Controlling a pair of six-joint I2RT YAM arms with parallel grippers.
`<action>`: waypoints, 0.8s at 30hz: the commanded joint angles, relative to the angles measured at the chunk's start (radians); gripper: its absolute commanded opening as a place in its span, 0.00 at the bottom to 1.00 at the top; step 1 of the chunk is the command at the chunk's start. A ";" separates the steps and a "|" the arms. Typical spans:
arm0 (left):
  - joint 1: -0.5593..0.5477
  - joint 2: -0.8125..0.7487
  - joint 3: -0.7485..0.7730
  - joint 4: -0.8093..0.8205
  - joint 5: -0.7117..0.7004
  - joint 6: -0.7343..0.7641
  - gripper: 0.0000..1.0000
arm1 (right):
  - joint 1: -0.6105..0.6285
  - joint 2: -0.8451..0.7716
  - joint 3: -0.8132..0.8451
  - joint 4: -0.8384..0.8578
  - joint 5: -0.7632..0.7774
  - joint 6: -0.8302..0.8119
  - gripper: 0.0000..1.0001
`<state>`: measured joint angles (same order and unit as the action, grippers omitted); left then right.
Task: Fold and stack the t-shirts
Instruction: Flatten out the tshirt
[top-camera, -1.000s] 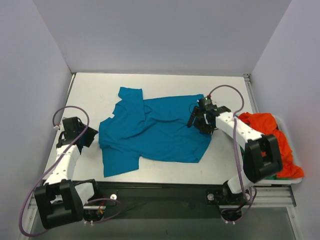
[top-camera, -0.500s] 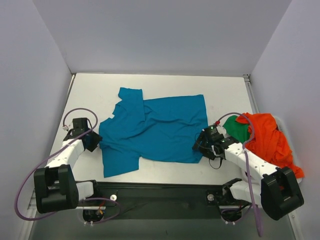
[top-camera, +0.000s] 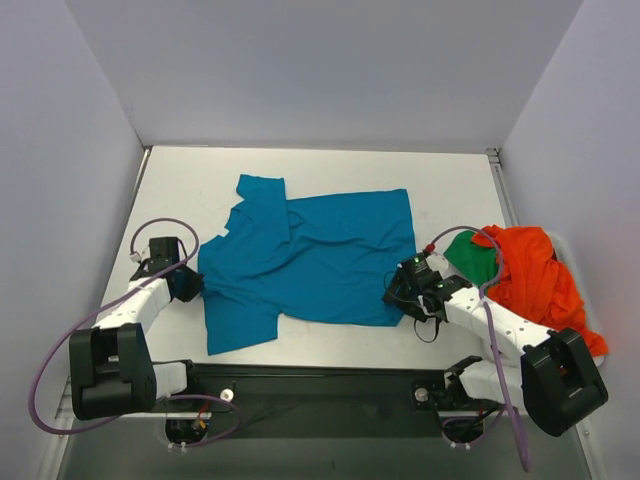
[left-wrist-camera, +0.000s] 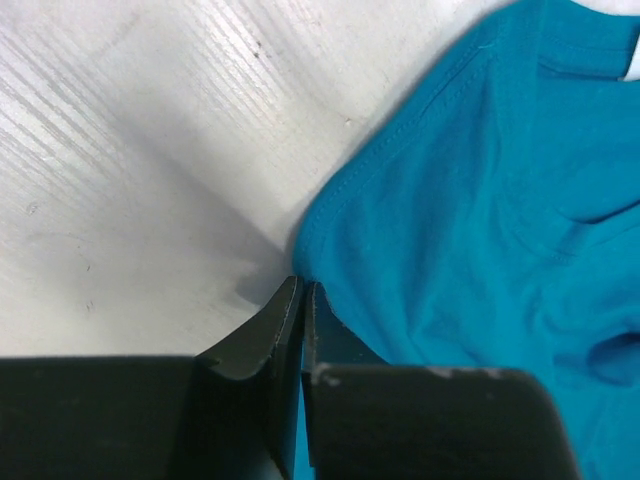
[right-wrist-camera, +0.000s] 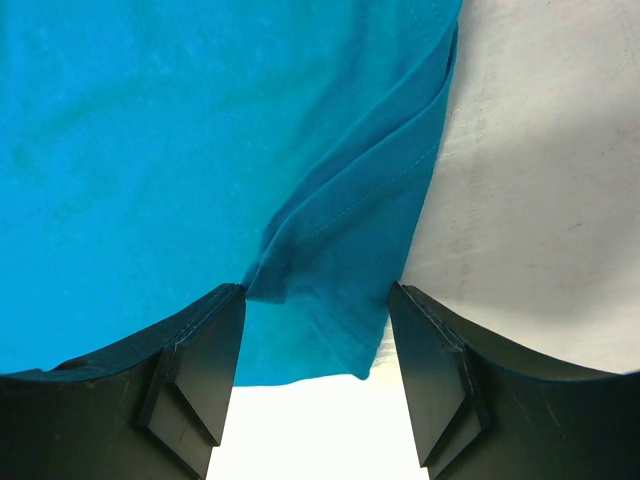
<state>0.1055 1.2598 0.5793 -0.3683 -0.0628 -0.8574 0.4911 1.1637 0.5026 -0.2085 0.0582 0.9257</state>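
The teal-blue t-shirt (top-camera: 310, 260) lies spread and wrinkled on the white table, one sleeve folded up at the back left. My left gripper (top-camera: 190, 285) is at the shirt's left edge. In the left wrist view it (left-wrist-camera: 301, 290) is shut, with a sliver of the teal hem (left-wrist-camera: 480, 200) between the fingers. My right gripper (top-camera: 395, 293) is at the shirt's front right corner. In the right wrist view it (right-wrist-camera: 315, 290) is open, its fingers on either side of the folded corner of the teal cloth (right-wrist-camera: 150, 150). The orange-red t-shirt (top-camera: 535, 275) and green t-shirt (top-camera: 470, 255) lie heaped at the right.
The bare white table (top-camera: 450, 190) shows behind and to the right of the teal shirt. Grey walls close in the left, back and right. The heap of shirts lies against the right wall, close to my right arm. A dark rail runs along the front edge.
My right gripper moved from the shirt's right edge down to its front right corner. My left gripper came down and closed at the shirt's left edge. More of the green shirt came into view.
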 joint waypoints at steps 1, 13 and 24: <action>-0.004 -0.037 -0.012 0.054 0.032 0.000 0.08 | 0.030 0.004 0.002 -0.038 0.084 0.027 0.60; -0.003 -0.053 -0.027 0.072 0.049 0.009 0.00 | 0.190 0.065 0.160 -0.176 0.267 0.030 0.55; -0.001 -0.051 -0.030 0.077 0.060 0.026 0.00 | 0.234 0.224 0.237 -0.229 0.345 0.035 0.48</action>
<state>0.1055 1.2194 0.5499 -0.3317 -0.0166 -0.8513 0.7174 1.3628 0.7059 -0.3706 0.3374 0.9432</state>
